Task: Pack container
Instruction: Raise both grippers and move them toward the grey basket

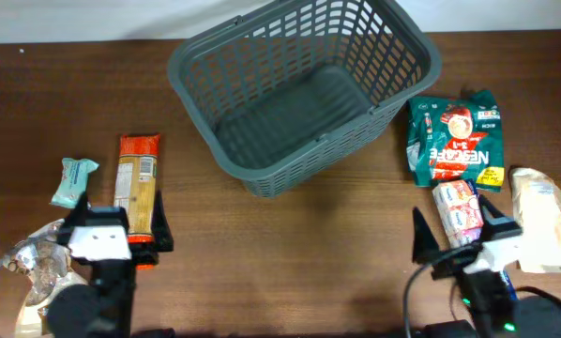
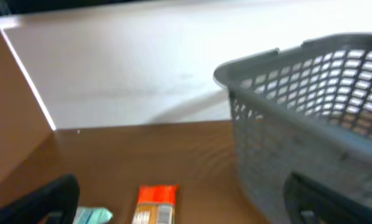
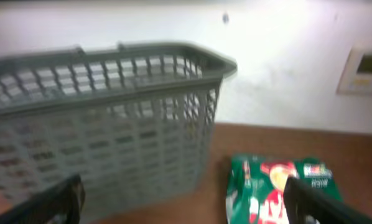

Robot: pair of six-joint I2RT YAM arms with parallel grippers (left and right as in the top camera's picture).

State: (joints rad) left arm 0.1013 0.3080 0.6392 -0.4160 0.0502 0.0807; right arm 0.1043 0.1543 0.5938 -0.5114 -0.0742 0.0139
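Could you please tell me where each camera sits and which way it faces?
Overhead: above the table, looking down on the container; left gripper, right gripper at bottom.
Left wrist: low on left arm, facing the container; own fingers show.
Right wrist: same from right arm, fingers too, plus green packet.
All share the container.

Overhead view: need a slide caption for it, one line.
Nothing packed yet: empty container, orange-topped packet left, green packet right, left gripper and right gripper open.

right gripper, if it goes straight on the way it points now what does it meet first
Probably the green packet, lying low just ahead of the right gripper. If it passes above that, the near corner of the container comes next. Height is hard to judge.
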